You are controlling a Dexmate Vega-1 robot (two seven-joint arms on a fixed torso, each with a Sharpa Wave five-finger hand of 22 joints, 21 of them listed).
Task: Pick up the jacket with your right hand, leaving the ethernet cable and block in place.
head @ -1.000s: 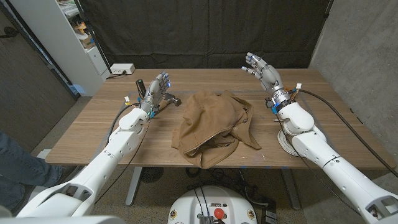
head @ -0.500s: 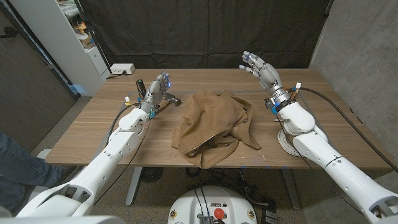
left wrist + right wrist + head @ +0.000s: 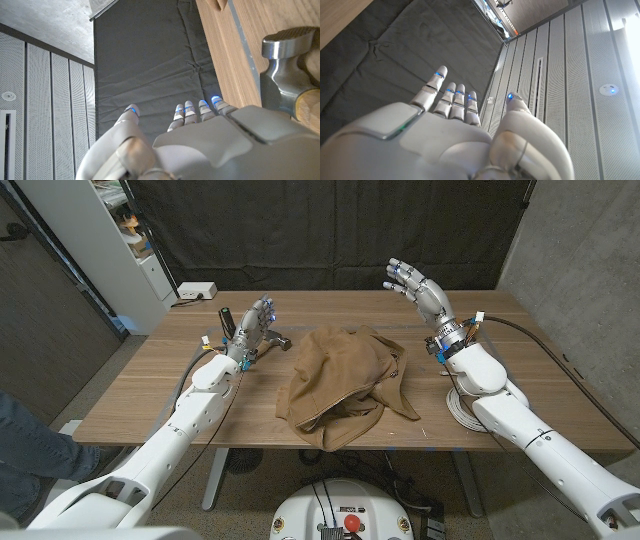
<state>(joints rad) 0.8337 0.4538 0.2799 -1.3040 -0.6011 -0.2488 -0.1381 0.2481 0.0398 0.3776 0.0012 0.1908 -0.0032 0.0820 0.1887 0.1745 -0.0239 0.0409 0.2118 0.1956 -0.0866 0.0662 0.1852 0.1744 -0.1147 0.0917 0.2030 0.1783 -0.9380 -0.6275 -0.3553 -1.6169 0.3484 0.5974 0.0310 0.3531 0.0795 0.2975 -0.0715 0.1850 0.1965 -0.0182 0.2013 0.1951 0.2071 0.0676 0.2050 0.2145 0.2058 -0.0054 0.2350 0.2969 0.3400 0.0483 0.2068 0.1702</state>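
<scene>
- Brown fabric, the jacket (image 3: 345, 385), lay crumpled at the middle of the wooden counter (image 3: 140, 395), reaching toward its near edge, with no hand on it.
- The right hand (image 3: 419, 288) was raised above the far right part of the counter, well apart from the jacket, its fingers (image 3: 451, 97) spread and straight, holding nothing.
- A coil of pale cable (image 3: 462, 406) lay on the counter at the right, partly hidden under the right forearm.
- The left hand (image 3: 252, 322) stood at the far left of the counter, fingers (image 3: 192, 111) extended and slightly apart, gripping nothing.
- A hammer (image 3: 287, 70) with a steel head and wooden handle lay on the counter just beside the left hand.
- A white box (image 3: 197, 291) sat at the far left corner.
</scene>
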